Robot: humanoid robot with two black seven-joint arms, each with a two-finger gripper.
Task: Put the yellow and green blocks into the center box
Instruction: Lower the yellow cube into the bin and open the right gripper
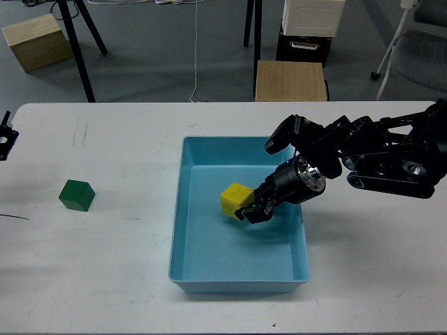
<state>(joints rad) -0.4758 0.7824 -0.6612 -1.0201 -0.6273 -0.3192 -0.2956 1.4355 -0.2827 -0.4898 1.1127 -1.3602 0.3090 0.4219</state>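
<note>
Right gripper (253, 211) is seen pinching the yellow block (236, 201) low inside the box (187, 209). Green block (77, 195) is left on the counter (105, 279). Both are judged light, rigid; flat opposite faces are best gripped.

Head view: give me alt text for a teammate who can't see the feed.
The right gripper holds a yellow block low inside the blue box at the middle of a white table. A green block sits on the table to the box's left.
</note>
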